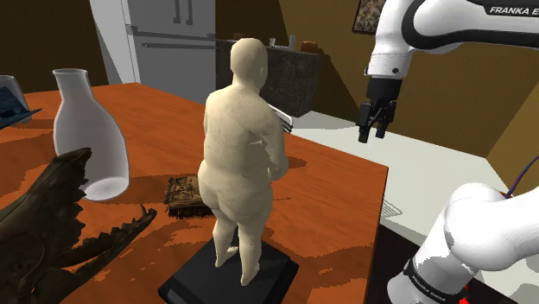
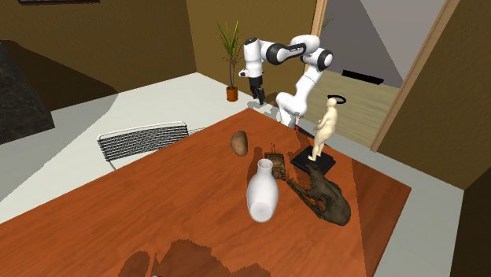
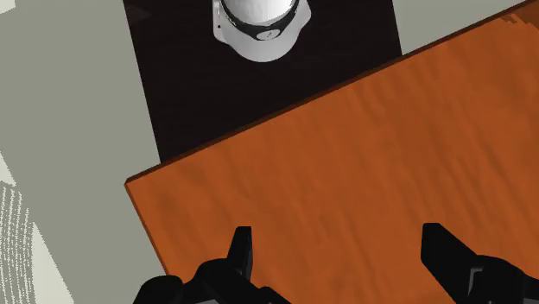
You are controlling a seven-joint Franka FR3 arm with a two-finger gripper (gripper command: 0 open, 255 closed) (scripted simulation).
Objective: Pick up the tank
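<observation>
Tank on table, just beside statue base, near vase.

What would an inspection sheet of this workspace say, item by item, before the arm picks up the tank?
Surface: orange-brown table.
Job's things: small brown tank on the table, beside the black base of the beige figurine, untouched.
Clutter: that figurine, white vase, dark animal skull, brown lump.
Grippers: gripper open, above the table's edge, apart from the tank.
Cables: thin purple one by the white arm.
Surroundings: grey refrigerator, potted plant, chair.
</observation>
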